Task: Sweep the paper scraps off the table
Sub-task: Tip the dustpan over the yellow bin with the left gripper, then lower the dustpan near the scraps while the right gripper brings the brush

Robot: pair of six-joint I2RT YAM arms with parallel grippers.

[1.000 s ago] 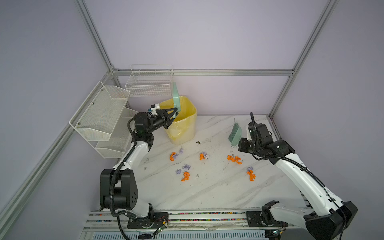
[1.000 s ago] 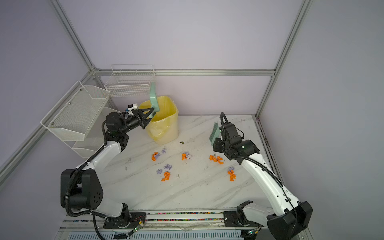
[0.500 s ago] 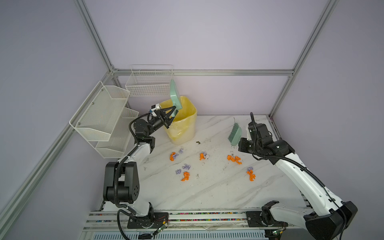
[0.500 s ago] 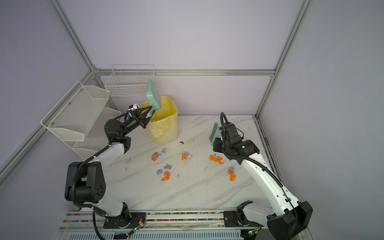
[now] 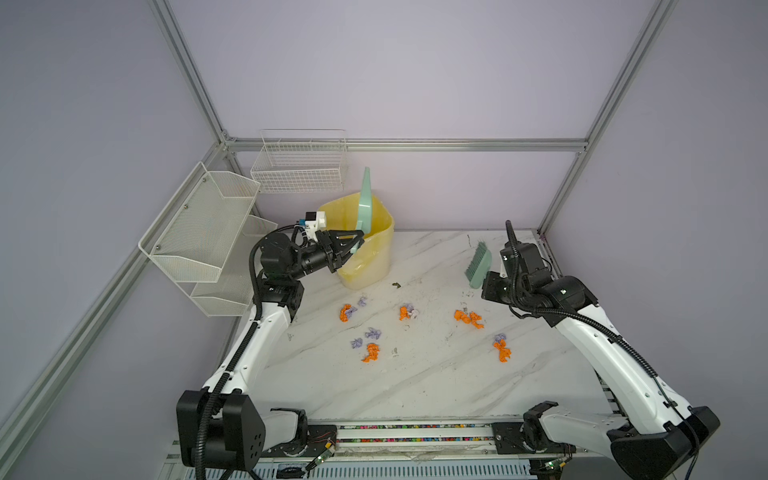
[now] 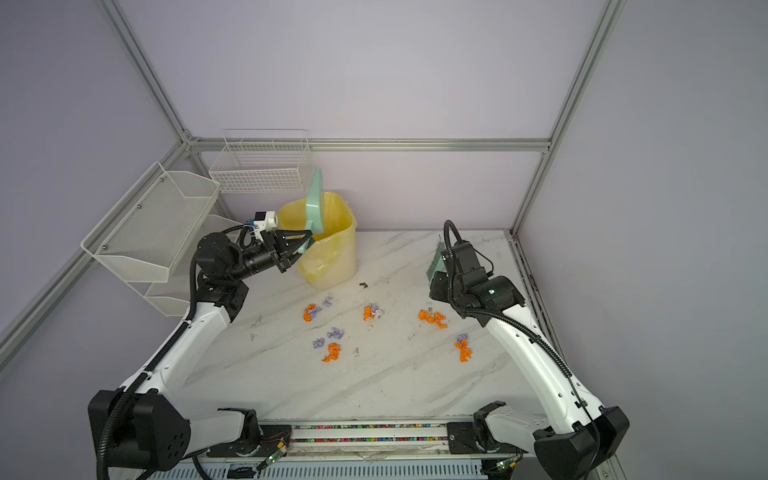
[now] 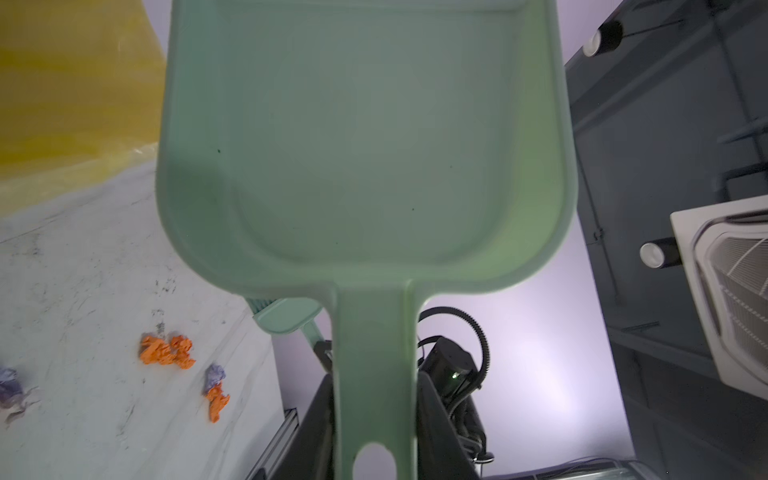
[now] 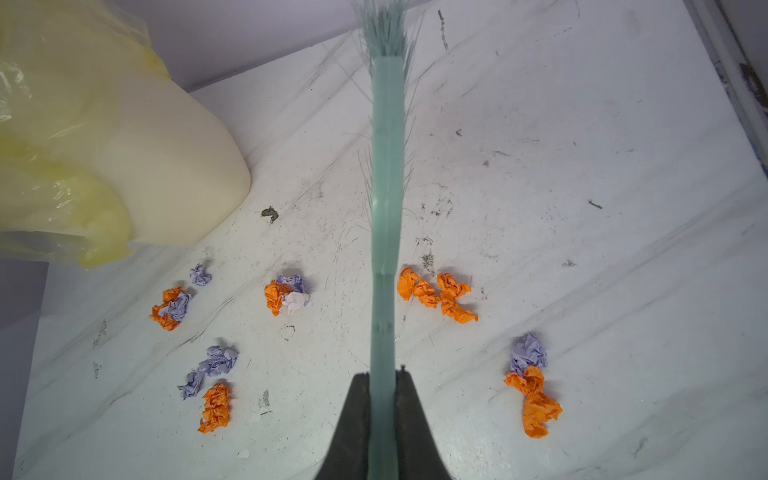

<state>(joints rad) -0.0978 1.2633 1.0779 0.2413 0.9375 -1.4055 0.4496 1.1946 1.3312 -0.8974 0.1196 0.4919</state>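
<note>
On the table (image 5: pixel 415 386), paper scraps (image 5: pixel 468 319), dustpan (image 5: pixel 365 208) over bin (image 5: pixel 374 266)

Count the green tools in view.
2. Dustpan: gripped by the left hand, upright at the yellow bin. Brush: gripped by the right hand, off the table. None seem hidden.

A: Left wrist view?
B: The dustpan (image 7: pixel 365 145) runs past the edge and hides most of the brush (image 7: pixel 286 320).
A: Right wrist view?
B: The bin (image 8: pixel 166 166) and the right end effector (image 8: pixel 382 378) are cut by the edge; the brush blurs near the lens.
</note>
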